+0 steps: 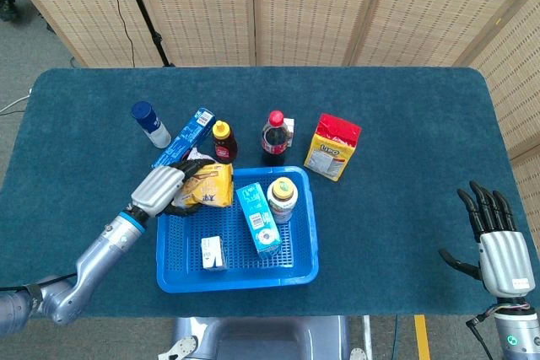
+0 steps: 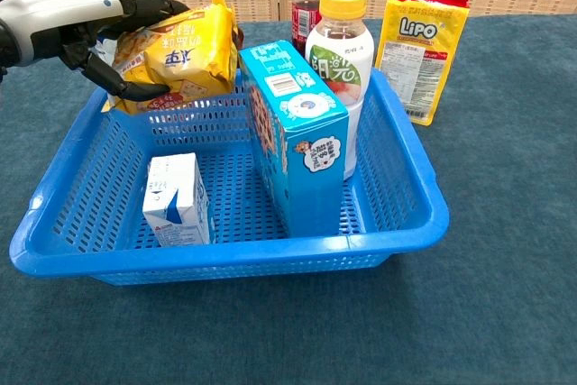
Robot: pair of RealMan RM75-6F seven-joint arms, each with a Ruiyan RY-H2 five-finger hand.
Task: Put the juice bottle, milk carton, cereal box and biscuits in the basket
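My left hand (image 1: 160, 190) (image 2: 86, 24) grips a yellow biscuit packet (image 1: 207, 185) (image 2: 176, 56) and holds it in the air over the back left part of the blue basket (image 1: 173, 280) (image 2: 397, 223). Inside the basket stand a small milk carton (image 1: 213, 253) (image 2: 176, 200), a blue cereal box (image 1: 258, 219) (image 2: 297, 137) and a juice bottle with a yellow cap (image 1: 282, 199) (image 2: 338, 60). My right hand (image 1: 494, 242) hovers open at the table's right front corner, far from everything.
Behind the basket stand a blue-capped white bottle (image 1: 150, 123), a long blue box (image 1: 187, 138), a honey bottle (image 1: 223, 141), a dark cola bottle (image 1: 274, 137) and a yellow Lipo bag (image 1: 333, 147) (image 2: 424, 47). A small red-and-white packet (image 1: 192, 160) lies by the basket's back left corner.
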